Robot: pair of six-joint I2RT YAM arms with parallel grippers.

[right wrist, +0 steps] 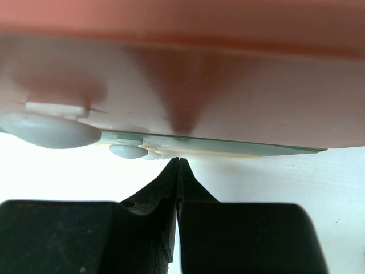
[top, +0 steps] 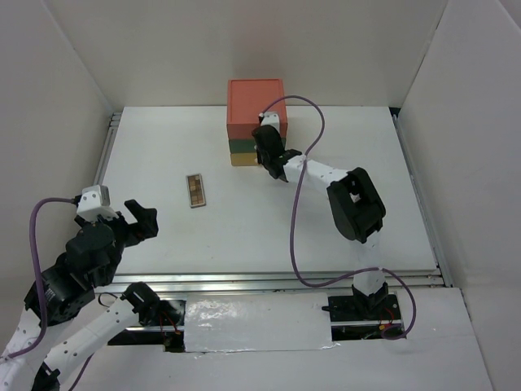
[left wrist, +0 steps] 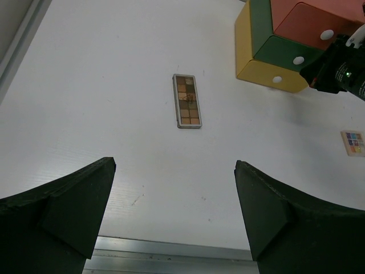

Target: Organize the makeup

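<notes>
A brown eyeshadow palette (top: 195, 190) (left wrist: 187, 101) lies flat on the white table, left of centre. A small multicolour palette (left wrist: 353, 142) shows at the right edge of the left wrist view; the top view hides it under the right arm. My left gripper (top: 139, 221) (left wrist: 174, 171) hovers open and empty over the near left table edge, well short of the brown palette. My right gripper (top: 262, 156) (right wrist: 178, 160) is shut with nothing between its fingers. Its tips sit just below the front of the drawer box (top: 254, 106) (left wrist: 274, 54) (right wrist: 228, 85).
The drawer box stacks red over green over yellow at the back centre, with white knobs (right wrist: 48, 129) on its drawer fronts. White walls enclose the table on three sides. A metal rail (left wrist: 171, 251) runs along the near edge.
</notes>
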